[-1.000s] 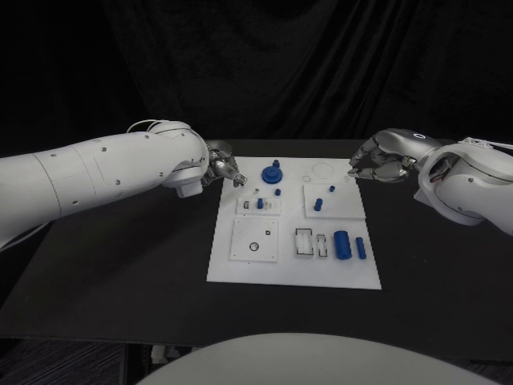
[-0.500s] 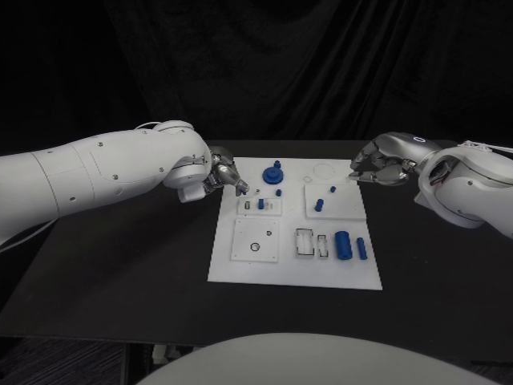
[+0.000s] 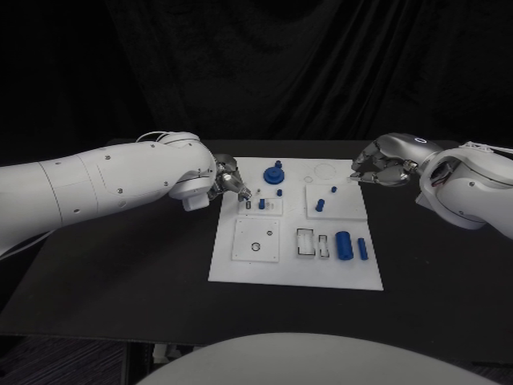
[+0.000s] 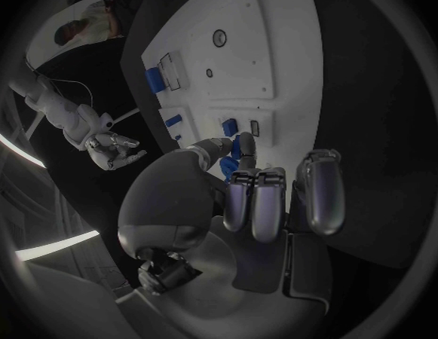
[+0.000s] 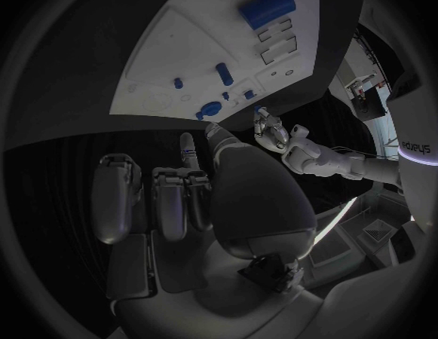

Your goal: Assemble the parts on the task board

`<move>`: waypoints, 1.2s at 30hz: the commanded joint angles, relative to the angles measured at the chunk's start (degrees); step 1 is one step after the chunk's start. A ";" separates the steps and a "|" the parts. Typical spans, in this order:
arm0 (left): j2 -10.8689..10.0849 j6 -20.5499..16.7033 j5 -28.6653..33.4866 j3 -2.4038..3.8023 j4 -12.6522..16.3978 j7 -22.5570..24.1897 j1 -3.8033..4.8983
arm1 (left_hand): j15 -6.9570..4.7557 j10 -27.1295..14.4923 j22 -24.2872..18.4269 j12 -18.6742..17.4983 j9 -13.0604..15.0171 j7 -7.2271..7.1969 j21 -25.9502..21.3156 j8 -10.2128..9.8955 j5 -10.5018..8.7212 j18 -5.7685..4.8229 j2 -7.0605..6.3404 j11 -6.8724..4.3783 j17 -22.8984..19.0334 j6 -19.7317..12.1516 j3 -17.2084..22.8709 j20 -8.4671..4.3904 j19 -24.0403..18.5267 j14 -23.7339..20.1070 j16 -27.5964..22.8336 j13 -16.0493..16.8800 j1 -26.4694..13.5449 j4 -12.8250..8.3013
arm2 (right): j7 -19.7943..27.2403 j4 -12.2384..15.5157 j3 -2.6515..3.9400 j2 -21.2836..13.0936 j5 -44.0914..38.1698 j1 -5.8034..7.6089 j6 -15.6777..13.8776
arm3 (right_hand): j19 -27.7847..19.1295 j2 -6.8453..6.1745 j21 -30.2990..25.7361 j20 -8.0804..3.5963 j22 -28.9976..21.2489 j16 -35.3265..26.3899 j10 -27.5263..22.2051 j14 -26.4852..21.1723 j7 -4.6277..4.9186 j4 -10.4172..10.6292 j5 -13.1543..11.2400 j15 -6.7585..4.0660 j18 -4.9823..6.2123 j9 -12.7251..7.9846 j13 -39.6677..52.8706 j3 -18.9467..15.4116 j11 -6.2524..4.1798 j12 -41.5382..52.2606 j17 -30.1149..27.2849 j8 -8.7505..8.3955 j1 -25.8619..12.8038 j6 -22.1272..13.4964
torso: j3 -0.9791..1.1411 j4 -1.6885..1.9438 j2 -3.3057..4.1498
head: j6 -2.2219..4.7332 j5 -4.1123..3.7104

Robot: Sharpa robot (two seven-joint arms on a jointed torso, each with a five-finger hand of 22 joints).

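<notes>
Both arms are clad in smooth, glossy white shells with rounded, bulbous segments. Small dark screw holes dot the left arm point(image 3: 94, 180), and a thin pale cable loops over its wrist. The left hand point(image 3: 225, 178) and right hand point(image 3: 378, 164) are silver metal with segmented fingers.

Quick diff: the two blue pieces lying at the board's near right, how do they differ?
The thick blue cylinder is wider; the slim blue pin beside it is much narrower. The cylinder lies next to the white slots; the pin lies nearer the task board's right edge. Both are blue, lie flat, roughly parallel, untouched by either hand.
</notes>
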 commanded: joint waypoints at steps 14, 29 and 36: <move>0.23 -7.21 -8.26 0.05 0.57 3.39 -3.01 | -0.19 5.84 6.84 0.03 0.01 0.12 0.01 -0.30 0.37 0.07 0.48 -0.16 15.09 -0.48 0.59 -0.17 0.11 5.94 0.37 14.98 -0.02 -0.05 | -1.19 0.22 0.03 -0.33 -0.05 -0.15 0.34 | 0.31 0.03 -0.21 0.21 11.55 0.17 5.96 5.94 0.10 -0.47 0.18 0.17 0.43 0.00 15.10 0.00 0.05 0.15 15.10 -0.16 0.48 0.40 | 0.07 0.14 -0.12 | 0.00 0.14; 1.20 -7.95 -8.64 0.05 -1.13 5.53 -4.78 | -0.18 5.77 6.74 -0.08 0.06 0.15 -0.17 -0.24 0.13 0.11 0.53 -0.13 15.09 -0.37 0.63 -0.17 0.04 5.94 0.37 14.90 -0.13 -0.02 | -1.18 0.37 0.03 -0.43 -0.05 -0.16 0.48 | 0.27 0.12 -0.28 0.18 11.53 0.17 5.96 5.94 0.06 -0.64 0.17 0.14 0.45 0.00 15.10 0.08 0.01 0.15 15.10 -0.18 0.62 0.48 | 0.06 0.14 -0.07 | 0.00 0.29; 1.60 -7.34 -8.65 0.05 -1.82 5.69 -5.22 | -0.17 5.78 6.75 -0.06 0.08 0.16 -0.16 -0.22 0.00 0.11 0.56 -0.13 15.09 -0.34 0.65 -0.17 0.06 5.94 0.37 14.92 -0.17 0.00 | -1.19 0.36 0.03 -0.44 -0.05 -0.17 0.56 | 0.25 0.18 -0.32 0.17 11.52 0.17 5.96 5.94 0.05 -0.74 0.17 0.12 0.46 -0.01 15.10 0.14 -0.01 0.15 15.10 -0.20 0.71 0.50 | 0.04 0.18 -0.11 | 0.00 0.30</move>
